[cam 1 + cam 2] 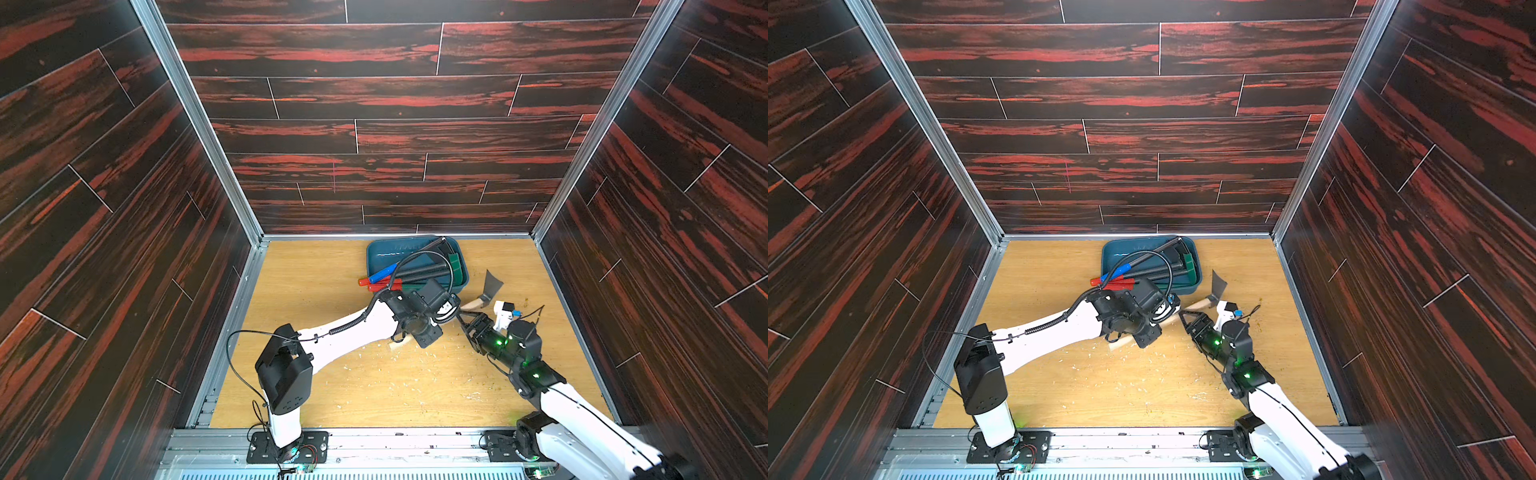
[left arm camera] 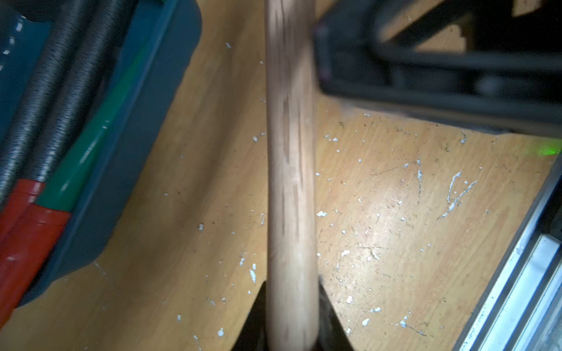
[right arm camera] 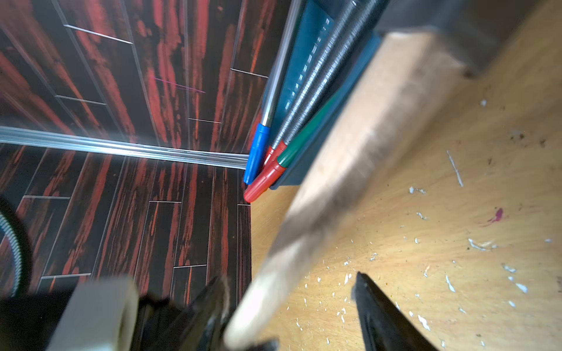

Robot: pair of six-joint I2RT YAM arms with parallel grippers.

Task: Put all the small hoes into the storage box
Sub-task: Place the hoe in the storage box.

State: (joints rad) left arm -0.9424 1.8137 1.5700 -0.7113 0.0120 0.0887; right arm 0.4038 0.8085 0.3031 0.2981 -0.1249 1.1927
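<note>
I am clamping my left end effector [image 2: 292, 316] on the wooden handle of the small hoe [image 1: 492, 284], about mid-length. The hoe is hanging outside the storage box [image 1: 388, 257], held up in the air over the bench [image 1: 332, 374], how high I cannot tell. Its dark blade is pointing toward 1 o'clock, just beside the box's near right corner, and its butt is pointing toward 8 o'clock. My right end effector [image 3: 289, 282] is standing released with its jaws spread on either side of the same handle. 1 finger seems to be brushing the wood and the other is sitting well clear.

I am judging the step in hand to be carrying the hoe into the box with my left arm alone. To do it well, I am planning to back the right end effector off toward 5 o'clock so no finger drags the handle. Then I am planning to lift until the blade clears the flared rim, and to lay the hoe parallel to the tools already there.

The box is sitting at 12 o'clock on the bench, near the back wall. It is holding long dark-shafted tools: 1 blue grip [image 1: 384, 273], 2 red grips [image 1: 386, 286] and a green tool [image 1: 456, 264]. The grips are overhanging its 7 o'clock corner
</note>
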